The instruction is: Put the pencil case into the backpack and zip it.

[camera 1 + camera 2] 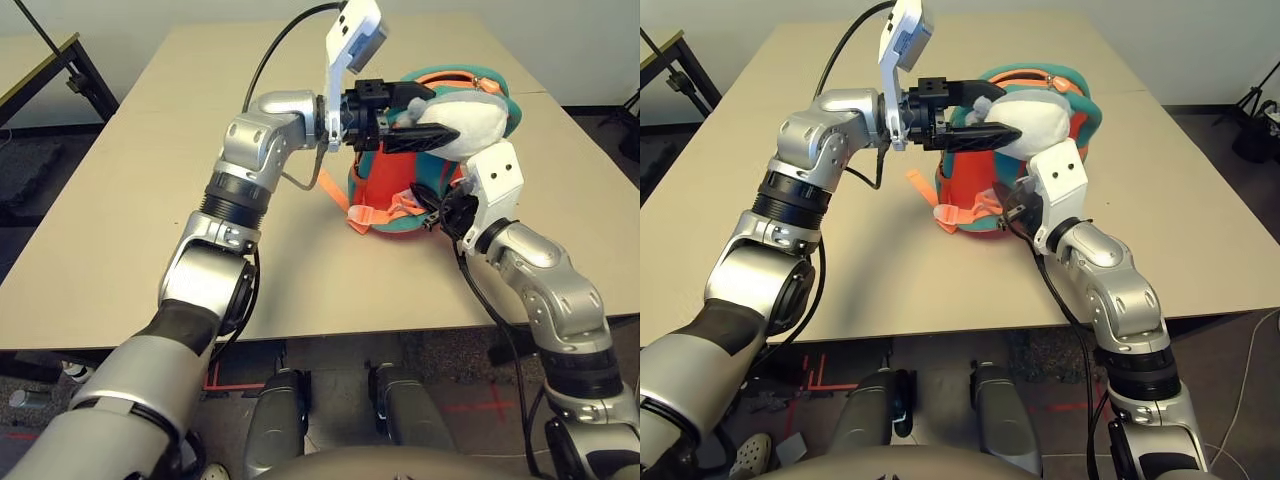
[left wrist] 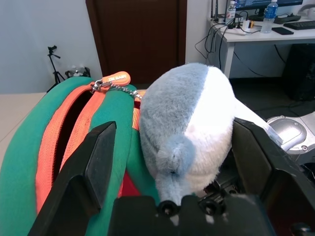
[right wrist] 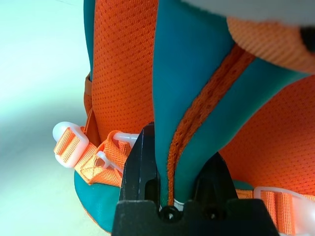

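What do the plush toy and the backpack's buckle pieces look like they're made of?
The plush toy looks like soft synthetic fur with a matte, fluffy finish, judging by its short, tufted pile. The buckle pieces are probably smooth, slightly glossy plastic, going by their whitish, translucent look and rounded moulded edges, threaded with orange woven strap.

Brown door [image 2: 140,37] in a pale wall [image 2: 44,29]; white desk [image 2: 295,35]; dark floor [image 1: 340,370].
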`<state>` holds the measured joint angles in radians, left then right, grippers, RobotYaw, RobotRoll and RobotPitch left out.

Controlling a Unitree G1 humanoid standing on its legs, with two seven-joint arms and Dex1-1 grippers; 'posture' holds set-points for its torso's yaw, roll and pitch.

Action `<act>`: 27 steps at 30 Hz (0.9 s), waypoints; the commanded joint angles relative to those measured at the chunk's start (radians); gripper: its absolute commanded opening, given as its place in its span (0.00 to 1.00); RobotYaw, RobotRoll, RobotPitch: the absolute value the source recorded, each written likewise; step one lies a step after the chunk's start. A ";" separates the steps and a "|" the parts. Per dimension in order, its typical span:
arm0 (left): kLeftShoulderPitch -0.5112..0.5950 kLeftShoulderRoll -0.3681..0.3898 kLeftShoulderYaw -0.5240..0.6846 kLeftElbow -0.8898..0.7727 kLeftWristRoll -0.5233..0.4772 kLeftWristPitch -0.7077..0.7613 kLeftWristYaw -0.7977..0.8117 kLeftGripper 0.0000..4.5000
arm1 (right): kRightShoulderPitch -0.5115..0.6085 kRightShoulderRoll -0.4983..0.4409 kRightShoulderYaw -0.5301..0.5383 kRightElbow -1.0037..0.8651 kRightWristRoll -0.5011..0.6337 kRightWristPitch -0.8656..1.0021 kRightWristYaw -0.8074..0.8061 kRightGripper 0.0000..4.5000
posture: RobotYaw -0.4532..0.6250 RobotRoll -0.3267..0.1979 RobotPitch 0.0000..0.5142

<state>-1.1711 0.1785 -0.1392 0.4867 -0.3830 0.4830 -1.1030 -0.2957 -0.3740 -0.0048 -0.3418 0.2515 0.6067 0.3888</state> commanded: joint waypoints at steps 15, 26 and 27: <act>0.021 0.024 -0.013 -0.056 0.011 0.054 -0.024 0.01 | -0.002 0.007 0.029 0.020 -0.001 0.005 0.016 0.11 | 0.27 0.62 0.18; 0.035 0.207 0.046 -0.203 0.002 0.107 -0.001 0.01 | -0.008 0.014 0.037 0.037 -0.004 -0.008 0.017 0.11 | 0.28 0.62 0.19; 0.040 0.231 0.053 -0.210 0.002 0.116 0.002 0.01 | -0.009 0.015 0.039 0.039 -0.004 -0.010 0.017 0.11 | 0.29 0.62 0.19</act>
<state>-1.1483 0.3755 -0.1159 0.2990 -0.3840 0.5792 -1.1109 -0.3105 -0.3640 0.0151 -0.3226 0.2504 0.5896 0.3938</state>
